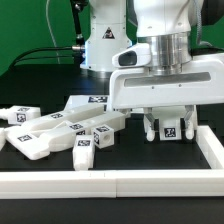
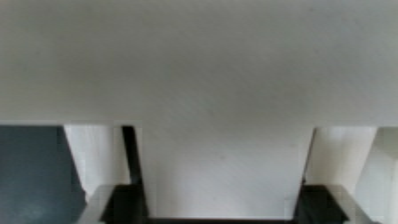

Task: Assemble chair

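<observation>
Close behind the rail (image 1: 100, 182), on the exterior view's right, one chair part (image 1: 170, 126) is held tight by the gripper (image 1: 170, 135) across its flat sides. It is judged hard, light and slippy (smooth plastic). Other parts (image 1: 60, 135) are piled nearby.

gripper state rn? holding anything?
Gripper: closed on a white tagged chair part that fills the gap between its fingers; which part it is cannot be told.
</observation>
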Motion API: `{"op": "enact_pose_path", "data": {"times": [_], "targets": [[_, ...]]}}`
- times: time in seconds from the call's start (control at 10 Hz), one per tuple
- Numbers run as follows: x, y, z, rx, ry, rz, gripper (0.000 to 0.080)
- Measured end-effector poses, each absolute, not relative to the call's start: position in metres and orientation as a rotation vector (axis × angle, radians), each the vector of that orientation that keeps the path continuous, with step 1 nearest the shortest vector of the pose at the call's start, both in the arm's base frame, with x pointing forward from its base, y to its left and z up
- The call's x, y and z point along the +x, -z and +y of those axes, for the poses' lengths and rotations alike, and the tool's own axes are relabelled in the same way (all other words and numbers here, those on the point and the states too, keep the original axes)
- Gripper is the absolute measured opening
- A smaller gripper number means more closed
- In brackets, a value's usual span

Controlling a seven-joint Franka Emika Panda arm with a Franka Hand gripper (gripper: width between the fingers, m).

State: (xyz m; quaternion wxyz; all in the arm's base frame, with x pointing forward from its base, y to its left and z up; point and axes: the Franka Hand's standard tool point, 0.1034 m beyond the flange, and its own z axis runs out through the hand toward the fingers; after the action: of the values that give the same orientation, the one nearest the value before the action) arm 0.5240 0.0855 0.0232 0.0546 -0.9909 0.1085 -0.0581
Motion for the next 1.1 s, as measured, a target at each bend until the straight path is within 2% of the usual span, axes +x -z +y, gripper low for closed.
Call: {"op": "enact_pose_path", "data": {"times": [0.2,0.4,0.8,0.9,1.0,1.1], "targets": [[0.52,-0.023,0.078,-2.995,0.166,0.421,0.0366],[0.504,-0.022,0.076,-2.995,0.141,0.505,0.0366],[0.505,-0.024,0.081,-2.986,0.231,0.534,0.0366],[0.506,-0.024,0.081,-2.986,0.235,0.533,0.0546],[0.506,-0.024,0.081,-2.985,0.235,0.533,0.062],[0.507,-0.024,0.081,-2.985,0.236,0.533,0.062]]}}
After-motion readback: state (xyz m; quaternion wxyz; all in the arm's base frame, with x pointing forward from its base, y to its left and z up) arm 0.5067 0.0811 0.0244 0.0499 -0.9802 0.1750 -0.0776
